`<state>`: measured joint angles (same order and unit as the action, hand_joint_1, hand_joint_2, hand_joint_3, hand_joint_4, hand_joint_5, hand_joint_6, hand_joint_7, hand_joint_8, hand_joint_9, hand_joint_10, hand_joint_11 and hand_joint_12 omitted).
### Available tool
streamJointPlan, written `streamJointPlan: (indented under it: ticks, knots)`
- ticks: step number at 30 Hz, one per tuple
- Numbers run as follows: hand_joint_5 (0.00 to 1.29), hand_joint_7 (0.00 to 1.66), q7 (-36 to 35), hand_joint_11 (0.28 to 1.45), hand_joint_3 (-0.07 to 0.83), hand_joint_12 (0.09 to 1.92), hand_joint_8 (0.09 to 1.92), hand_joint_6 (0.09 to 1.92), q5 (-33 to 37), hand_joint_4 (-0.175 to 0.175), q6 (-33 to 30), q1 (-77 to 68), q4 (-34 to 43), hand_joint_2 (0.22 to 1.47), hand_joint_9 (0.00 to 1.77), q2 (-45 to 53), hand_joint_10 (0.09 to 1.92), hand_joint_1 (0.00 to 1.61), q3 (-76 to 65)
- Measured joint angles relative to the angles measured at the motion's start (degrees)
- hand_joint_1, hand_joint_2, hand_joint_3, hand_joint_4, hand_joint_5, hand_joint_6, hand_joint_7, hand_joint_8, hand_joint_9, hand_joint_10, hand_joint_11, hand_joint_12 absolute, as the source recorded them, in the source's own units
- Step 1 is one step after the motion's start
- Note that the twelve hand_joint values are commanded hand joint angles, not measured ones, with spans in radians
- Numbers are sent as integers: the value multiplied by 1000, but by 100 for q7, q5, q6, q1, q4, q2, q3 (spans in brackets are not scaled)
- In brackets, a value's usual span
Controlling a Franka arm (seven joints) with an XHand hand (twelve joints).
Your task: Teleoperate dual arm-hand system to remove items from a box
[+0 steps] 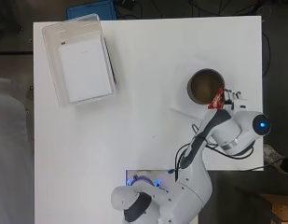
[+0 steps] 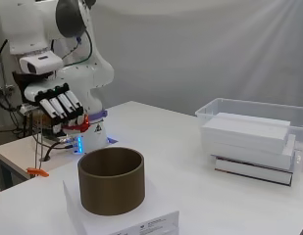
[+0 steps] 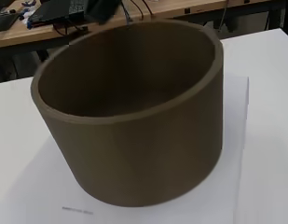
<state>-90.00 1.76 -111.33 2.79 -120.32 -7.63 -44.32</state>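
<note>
A brown open-topped cylinder stands on a white sheet at the table's right side. It shows in the side view and fills the wrist view; what shows of its inside looks empty. My hand hovers just right of the cylinder's rim, fingers curled round a small red packet. From the side, the hand hangs above and behind the cylinder, with the red packet peeking out under the fingers. The clear plastic box sits at the far left.
The clear box holds a stack of flat white boxes on a dark-edged book. A blue bin lies beyond the table's far edge. The arm's base stands at the near edge.
</note>
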Motion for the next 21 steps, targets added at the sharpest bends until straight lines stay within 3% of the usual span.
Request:
streamJointPlan:
  ticks: [4,6,8,9,10,11,12,13,14,16,19,21]
  knots:
    - [585,655,-388,614,1,1620,1573,1494,245,-174,28,170,366,1314,880,771,1829,1170,-34]
    - [621,668,-495,651,-2,1690,1550,1483,367,-175,42,270,673,1304,932,1203,1886,1165,255]
    - [638,714,-577,647,-2,1700,1630,1335,430,-175,-5,296,859,1295,928,1414,1895,1174,436]
    - [631,701,-609,644,0,1699,1607,1380,465,-175,-20,302,888,1296,924,1437,1899,1167,469]
    - [503,585,-647,572,-5,1300,1165,922,504,-97,-27,309,901,1261,806,1434,1451,878,492]
    - [301,356,-641,436,-14,822,674,516,499,-51,3,319,928,1147,496,1431,893,557,537]
    - [160,191,-548,360,-19,471,353,265,380,-28,114,352,1020,1004,268,1473,482,334,634]
    - [79,95,-428,339,-15,255,174,129,176,-5,296,408,1182,900,135,1604,242,208,756]
    - [38,45,-362,337,-14,137,87,87,11,13,444,452,1329,833,64,1748,116,125,847]
    - [7,9,-347,345,-16,87,87,87,-295,35,680,496,1709,766,20,2202,87,34,991]
    - [0,52,-237,373,-1,87,87,87,-521,46,413,520,1662,789,167,2383,87,8,1097]
    - [89,173,-57,411,4,87,87,87,-824,55,271,532,1335,840,295,2058,87,2,1277]
